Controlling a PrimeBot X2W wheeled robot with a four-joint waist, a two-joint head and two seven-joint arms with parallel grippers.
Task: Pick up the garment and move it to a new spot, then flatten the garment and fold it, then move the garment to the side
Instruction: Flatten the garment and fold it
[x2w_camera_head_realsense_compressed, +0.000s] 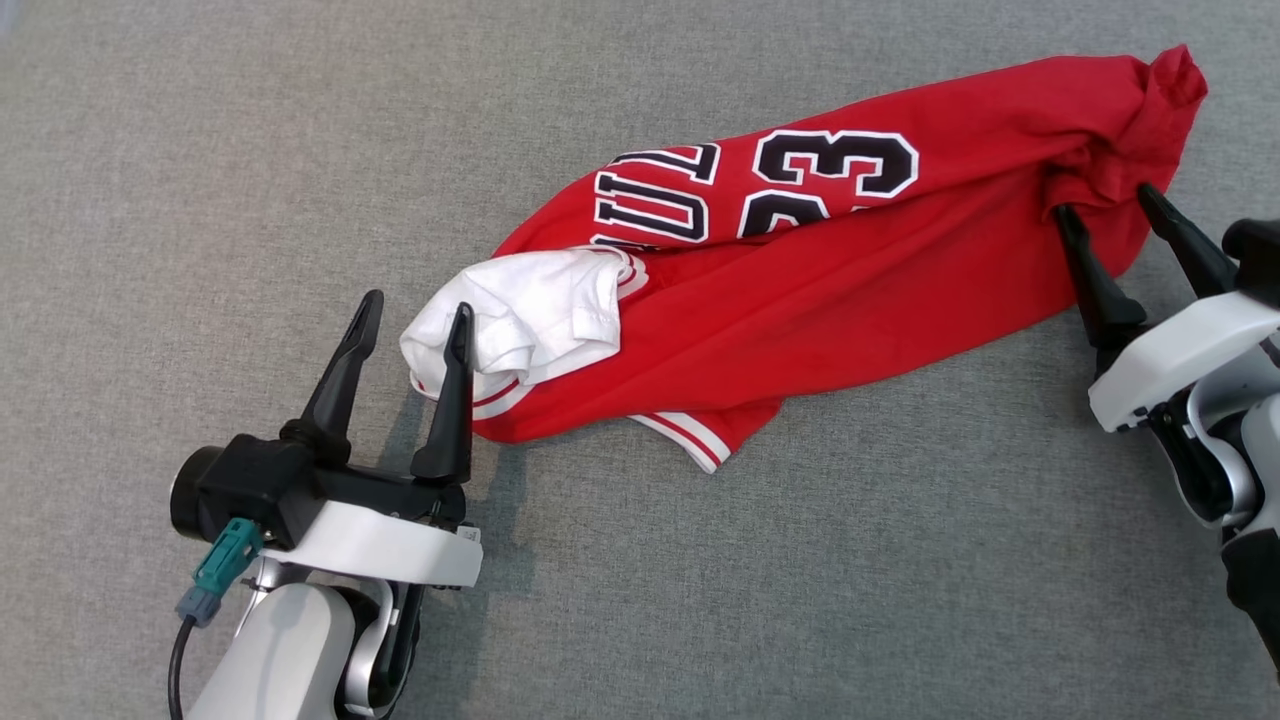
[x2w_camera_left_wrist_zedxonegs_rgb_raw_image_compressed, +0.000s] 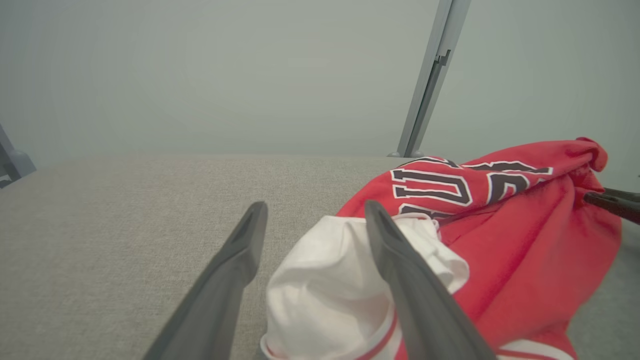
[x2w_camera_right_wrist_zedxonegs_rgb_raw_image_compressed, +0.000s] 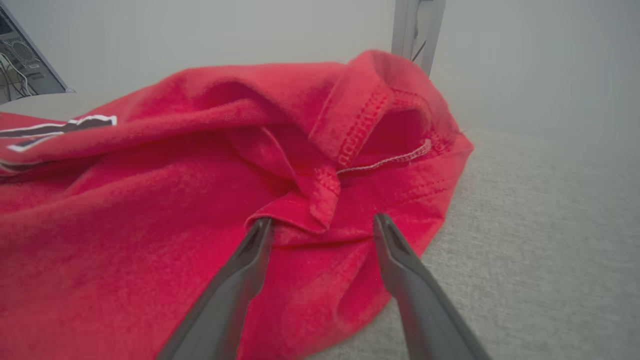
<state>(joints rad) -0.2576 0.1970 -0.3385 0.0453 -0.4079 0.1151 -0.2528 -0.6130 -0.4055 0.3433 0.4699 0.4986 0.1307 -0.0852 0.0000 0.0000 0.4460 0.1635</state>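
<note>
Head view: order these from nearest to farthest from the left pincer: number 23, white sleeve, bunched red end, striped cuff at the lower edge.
1. white fabric sleeve, right at the left pincer fingertips.
2. red-and-white striped cuff, at the garment's lower edge.
3. black, white-edged number 23, upper middle.
4. bunched red fabric end, far right, by the right pincer.

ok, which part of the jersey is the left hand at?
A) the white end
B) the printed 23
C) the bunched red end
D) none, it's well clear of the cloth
A: the left hand stands open at the jersey's white end, with that white fabric partly between its fingers in the left wrist view; the bunched red end is where the right hand is.
</note>
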